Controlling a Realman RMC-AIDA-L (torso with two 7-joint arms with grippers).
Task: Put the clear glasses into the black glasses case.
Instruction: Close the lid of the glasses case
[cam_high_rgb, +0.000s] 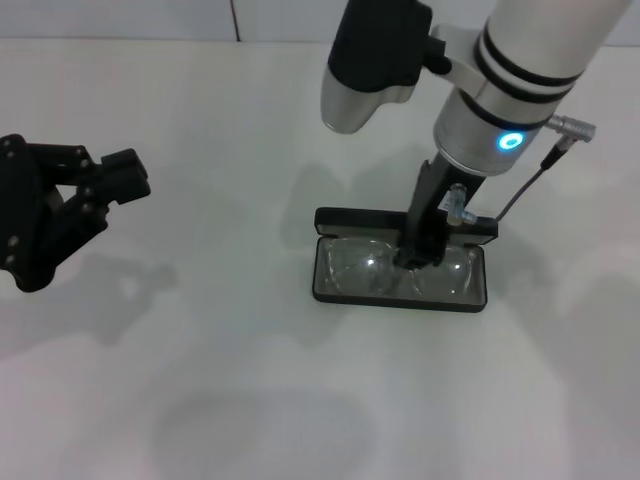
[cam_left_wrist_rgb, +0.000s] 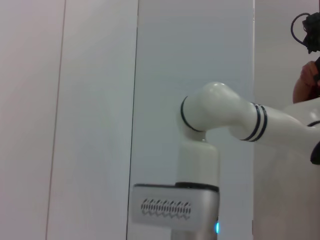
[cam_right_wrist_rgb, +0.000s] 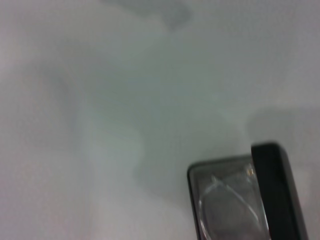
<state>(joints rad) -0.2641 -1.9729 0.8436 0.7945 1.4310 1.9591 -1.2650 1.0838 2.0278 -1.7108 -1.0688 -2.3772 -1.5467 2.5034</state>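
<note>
Head view: the black glasses case (cam_high_rgb: 400, 268) lies open on the white table (cam_high_rgb: 200, 380), right of centre and well in from every edge you can see. Its lid (cam_high_rgb: 345, 217) stands up along the far side. Bare tabletop surrounds the case, widest toward the near edge and toward the left.

The clear glasses (cam_high_rgb: 365, 268) lie inside the tray of the case, lens spanning nearly its full width. They read only as faint curved outlines and small glints over the grey lining. In the right wrist view you see one rounded corner of the case (cam_right_wrist_rgb: 225, 200) with a clear curved piece of the glasses (cam_right_wrist_rgb: 227, 192) inside it; the rest is cut off by the frame.

The right gripper (cam_high_rgb: 420, 255) reaches straight down over the middle of the case, its tip above the glasses. Its own body hides the fingers, so you cannot tell whether it is clenched or released.

The left gripper (cam_high_rgb: 125, 180) hangs above the table near the left edge, well apart from the case, fingers nearly shut and holding nothing. The left wrist view shows only a wall, the right arm (cam_left_wrist_rgb: 220, 115) and part of a person.
</note>
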